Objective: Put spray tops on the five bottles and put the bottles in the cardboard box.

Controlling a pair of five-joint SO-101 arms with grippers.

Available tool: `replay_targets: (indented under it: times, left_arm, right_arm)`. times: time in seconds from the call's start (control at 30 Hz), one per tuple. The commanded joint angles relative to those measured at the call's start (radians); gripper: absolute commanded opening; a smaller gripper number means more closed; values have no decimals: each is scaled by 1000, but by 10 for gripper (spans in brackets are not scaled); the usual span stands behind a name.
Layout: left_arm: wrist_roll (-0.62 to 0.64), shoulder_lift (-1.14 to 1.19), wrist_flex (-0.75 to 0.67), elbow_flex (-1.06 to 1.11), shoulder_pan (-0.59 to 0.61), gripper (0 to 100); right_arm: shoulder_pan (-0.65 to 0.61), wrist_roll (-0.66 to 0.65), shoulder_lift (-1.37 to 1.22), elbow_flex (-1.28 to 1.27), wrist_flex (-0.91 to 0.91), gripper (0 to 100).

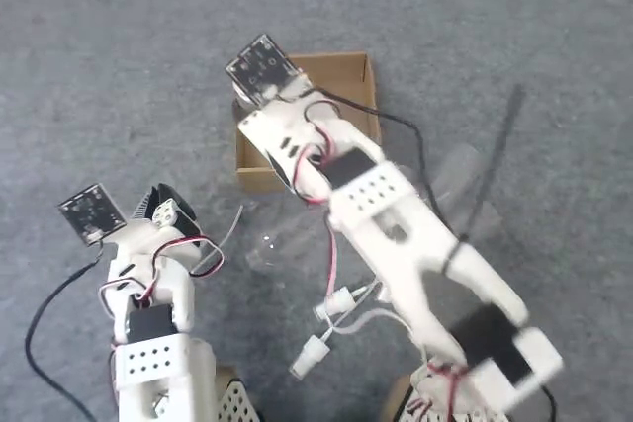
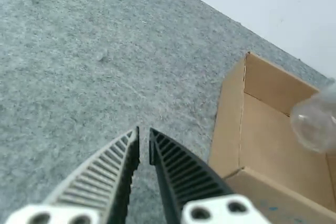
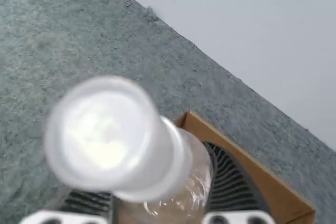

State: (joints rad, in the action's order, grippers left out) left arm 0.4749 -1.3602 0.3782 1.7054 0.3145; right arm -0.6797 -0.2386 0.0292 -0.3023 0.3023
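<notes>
Two spray tops [image 1: 341, 298] lie loose on the carpet [image 1: 119, 76] beside the right arm [image 1: 396, 214], well behind its pincer end. One box [image 1: 348, 71] sits under that end, visible floor bare. Idle left pincer [image 1: 163, 210]: well apart from the box. One faint clear shape [image 1: 265, 242] just ahead of it; cannot tell what.

Left wrist view: left pincer fingers nearly pressed together, a sliver of gap, gripping nothing. One clear bottle [image 2: 315, 124] hangs over the box, beyond the tips.

Right wrist view: right pincer [image 3: 157, 192] pinches the bottle's body, white end toward the camera, too blurred to call a spray top. Box rim lies just past the tips.

Judged: none boxed yet, one about to go in, two tops unfitted; most remains.
</notes>
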Motion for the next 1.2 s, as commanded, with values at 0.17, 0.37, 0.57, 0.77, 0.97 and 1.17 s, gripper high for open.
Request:
replay_targets:
  times: [0.17,0.37,0.57,0.77,0.97,1.17]
  left_arm:
    - [-8,-9,3,-13,-3,28]
    - [-8,-9,5,-13,-3,27]
    - [-8,-9,5,-13,-3,27]
    - [-8,-9,5,-13,-3,27]
    - [-8,-9,5,-13,-3,27]
    - [-8,-9,5,-13,-3,27]
  right_arm:
    - [10,55,-325,354,-131,37]
    - [36,155,-519,566,-124,37]
    - [67,160,-650,681,-128,37]
    - [91,235,-766,787,-125,39]
    - [127,281,-866,896,-122,41]
    - [117,275,-891,910,-119,50]
